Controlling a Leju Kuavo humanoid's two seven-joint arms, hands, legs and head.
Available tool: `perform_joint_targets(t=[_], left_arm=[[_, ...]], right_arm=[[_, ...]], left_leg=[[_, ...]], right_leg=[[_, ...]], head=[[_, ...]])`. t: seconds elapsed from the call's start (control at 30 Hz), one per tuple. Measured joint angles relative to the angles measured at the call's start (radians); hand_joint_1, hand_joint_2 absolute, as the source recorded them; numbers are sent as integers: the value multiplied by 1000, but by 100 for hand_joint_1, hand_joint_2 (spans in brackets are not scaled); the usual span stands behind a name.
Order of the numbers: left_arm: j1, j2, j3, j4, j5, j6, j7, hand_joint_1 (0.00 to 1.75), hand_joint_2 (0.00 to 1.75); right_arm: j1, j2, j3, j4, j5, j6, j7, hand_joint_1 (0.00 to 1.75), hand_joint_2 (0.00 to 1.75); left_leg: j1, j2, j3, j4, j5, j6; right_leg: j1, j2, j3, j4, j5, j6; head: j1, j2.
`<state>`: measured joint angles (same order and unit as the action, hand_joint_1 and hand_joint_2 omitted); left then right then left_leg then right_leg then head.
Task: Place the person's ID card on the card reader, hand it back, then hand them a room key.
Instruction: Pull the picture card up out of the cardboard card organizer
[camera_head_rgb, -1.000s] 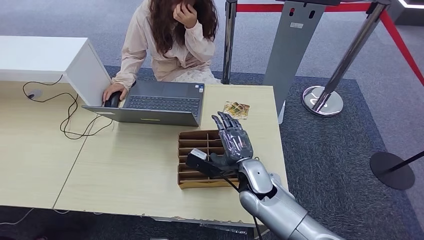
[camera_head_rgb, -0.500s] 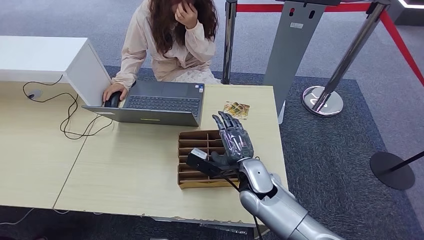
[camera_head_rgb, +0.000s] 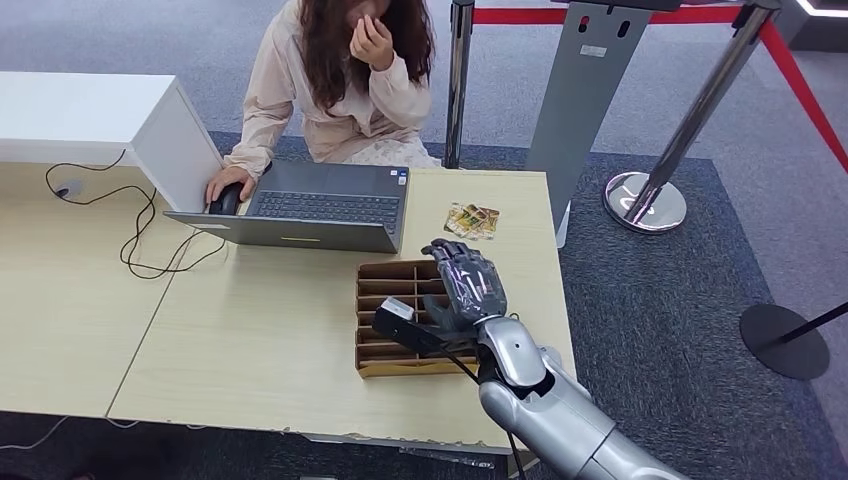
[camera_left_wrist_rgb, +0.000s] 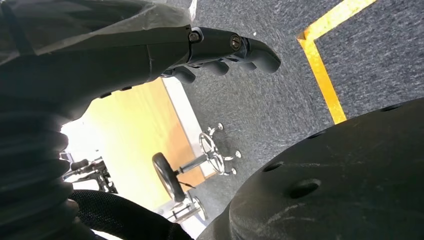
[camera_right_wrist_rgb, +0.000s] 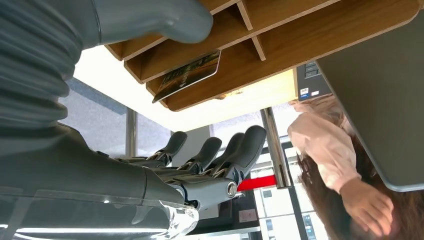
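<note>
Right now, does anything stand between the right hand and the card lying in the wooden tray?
Nothing visible does. The right hand hovers over the wooden tray, holding nothing. The right wrist view shows open space between its fingers and the card. Only the tray's dividers flank the card's compartment.

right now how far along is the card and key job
Done: nothing shows finished; I cannot tell if the ID step happened. In hand: the right hand hovers empty over the wooden tray, where a card lies in one slot. Left: picking up a card and passing it to the person, who is not reaching out.
</note>
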<state>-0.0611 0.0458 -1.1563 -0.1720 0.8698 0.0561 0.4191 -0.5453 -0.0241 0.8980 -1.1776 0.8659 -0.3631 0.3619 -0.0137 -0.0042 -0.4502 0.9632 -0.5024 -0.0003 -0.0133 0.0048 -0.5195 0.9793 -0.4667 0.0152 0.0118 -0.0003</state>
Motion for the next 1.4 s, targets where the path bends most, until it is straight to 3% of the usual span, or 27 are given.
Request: perform_joint_targets(t=[1.4], left_arm=[[5, -1, 4, 6, 6, -5, -27, 0, 0]], right_arm=[[-1, 27, -16, 38, -11, 11, -5, 47, 175]], left_leg=[[0, 0, 1, 0, 0, 0]], right_leg=[[0, 0, 1, 0, 0, 0]], head=[[0, 0]])
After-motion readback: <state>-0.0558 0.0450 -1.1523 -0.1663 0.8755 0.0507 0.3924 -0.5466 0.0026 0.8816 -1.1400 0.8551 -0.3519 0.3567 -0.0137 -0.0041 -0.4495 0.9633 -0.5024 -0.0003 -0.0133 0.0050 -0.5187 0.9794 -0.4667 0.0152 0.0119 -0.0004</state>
